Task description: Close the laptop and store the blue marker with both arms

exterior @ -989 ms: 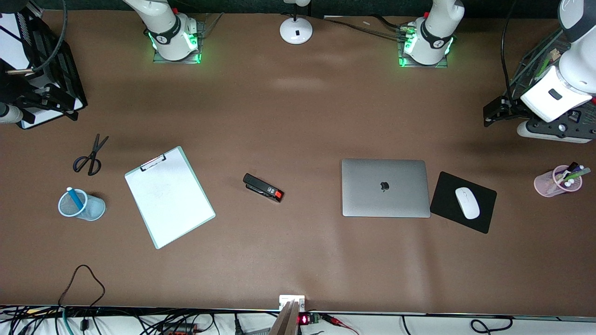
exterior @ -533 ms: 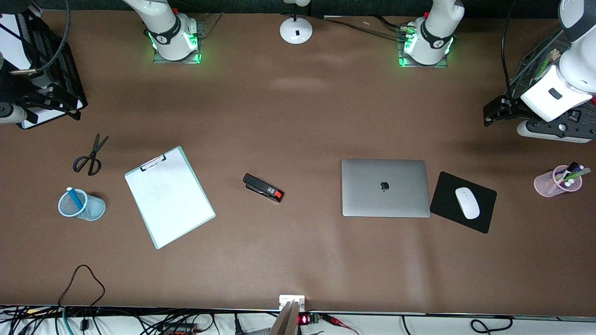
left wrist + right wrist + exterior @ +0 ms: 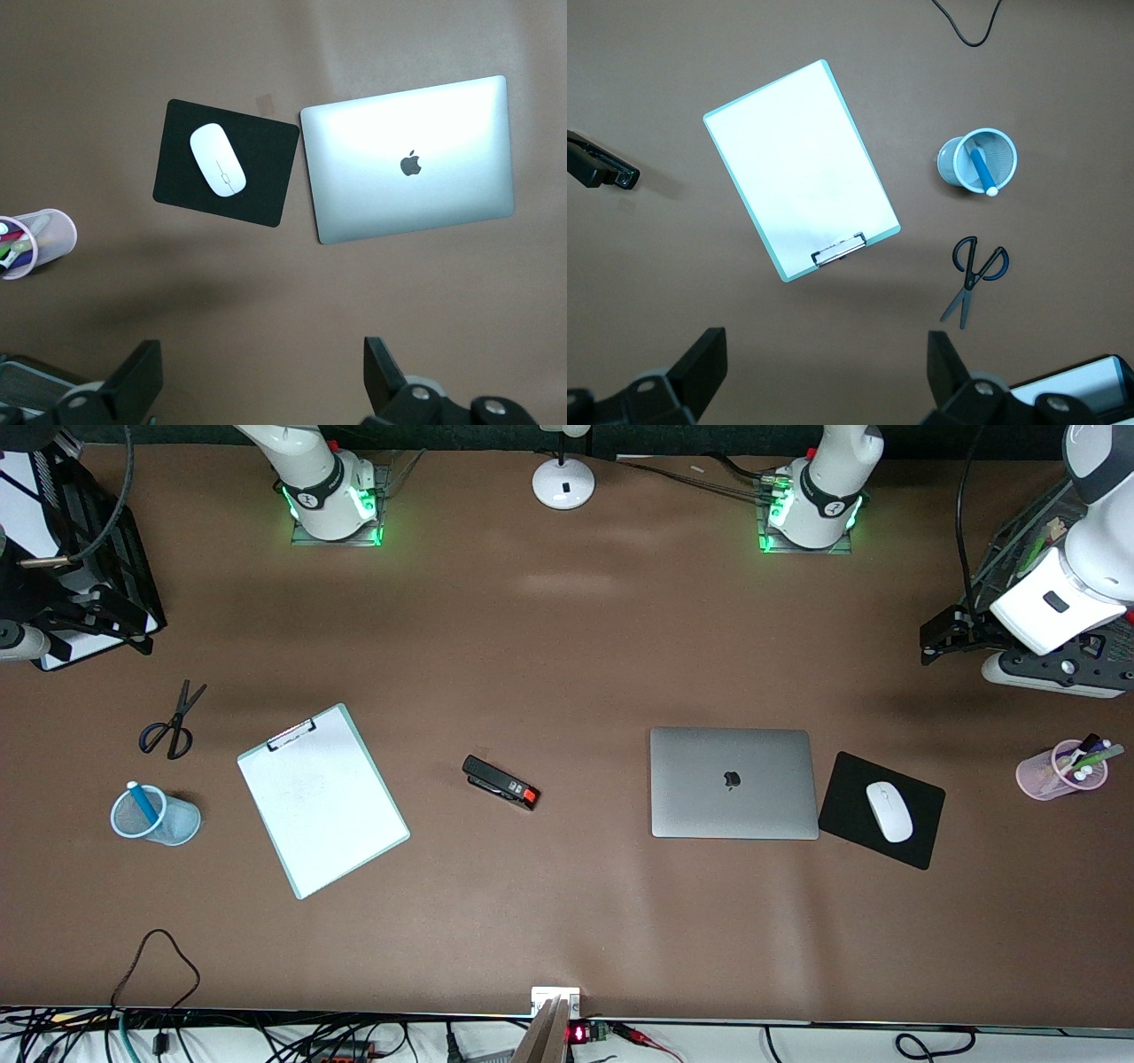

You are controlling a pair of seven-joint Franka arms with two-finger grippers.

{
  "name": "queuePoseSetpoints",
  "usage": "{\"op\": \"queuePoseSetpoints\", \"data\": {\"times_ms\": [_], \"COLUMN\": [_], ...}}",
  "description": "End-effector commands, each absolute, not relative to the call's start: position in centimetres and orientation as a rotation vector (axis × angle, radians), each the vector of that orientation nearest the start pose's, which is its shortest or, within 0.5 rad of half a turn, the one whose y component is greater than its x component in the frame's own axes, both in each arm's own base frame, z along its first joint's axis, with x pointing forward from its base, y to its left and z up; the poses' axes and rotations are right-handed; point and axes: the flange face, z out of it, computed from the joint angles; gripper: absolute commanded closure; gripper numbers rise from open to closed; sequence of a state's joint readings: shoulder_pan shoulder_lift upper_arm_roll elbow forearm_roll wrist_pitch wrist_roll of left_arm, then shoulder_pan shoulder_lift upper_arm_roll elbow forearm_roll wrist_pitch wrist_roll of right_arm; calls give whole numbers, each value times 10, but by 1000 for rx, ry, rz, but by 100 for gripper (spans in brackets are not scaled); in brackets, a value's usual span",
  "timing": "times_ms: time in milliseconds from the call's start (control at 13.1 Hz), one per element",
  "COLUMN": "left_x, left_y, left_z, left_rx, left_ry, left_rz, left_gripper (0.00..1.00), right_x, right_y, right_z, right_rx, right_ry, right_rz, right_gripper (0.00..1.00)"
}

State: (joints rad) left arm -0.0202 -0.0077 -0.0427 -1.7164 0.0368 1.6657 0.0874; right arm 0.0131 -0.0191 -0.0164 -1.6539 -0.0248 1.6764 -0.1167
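Note:
The silver-grey laptop (image 3: 733,783) lies shut on the table with its apple logo up; it also shows in the left wrist view (image 3: 407,159). The blue marker (image 3: 142,802) stands in a light-blue mesh cup (image 3: 173,824) toward the right arm's end, and shows in the right wrist view (image 3: 982,171). My left gripper (image 3: 935,642) hangs open and empty over bare table at the left arm's end, fingers wide apart (image 3: 263,376). My right gripper (image 3: 133,631) hangs open and empty over the table at the right arm's end (image 3: 824,372).
Dark-handled scissors (image 3: 173,722), a clipboard (image 3: 321,799) and a black stapler (image 3: 500,782) lie on the table. A white mouse (image 3: 889,811) sits on a black mouse pad (image 3: 850,788) beside the laptop. A pink cup of pens (image 3: 1059,772) stands at the left arm's end. A white lamp base (image 3: 563,483) stands between the arm bases.
My right gripper has not moved. Nothing on the table has moved.

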Motion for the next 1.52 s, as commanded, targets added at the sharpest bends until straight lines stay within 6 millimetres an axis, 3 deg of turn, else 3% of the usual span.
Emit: {"op": "queuePoseSetpoints", "data": {"times_ms": [0, 1065, 1446], "left_x": [557, 550, 556], "left_y": [-27, -30, -26], "left_z": [575, 574, 575], "left_rx": [-3099, -3099, -3091], "left_ry": [281, 260, 284], "left_rz": [73, 141, 83], "left_gripper": [0, 0, 0], "right_x": [554, 554, 554], "right_y": [-4, -9, -10], "right_z": [606, 604, 604], "right_rx": [-3154, -3167, -3167], "right_ry": [-162, -157, -152], "right_rz": [-83, -85, -75], "right_gripper": [0, 0, 0]}}
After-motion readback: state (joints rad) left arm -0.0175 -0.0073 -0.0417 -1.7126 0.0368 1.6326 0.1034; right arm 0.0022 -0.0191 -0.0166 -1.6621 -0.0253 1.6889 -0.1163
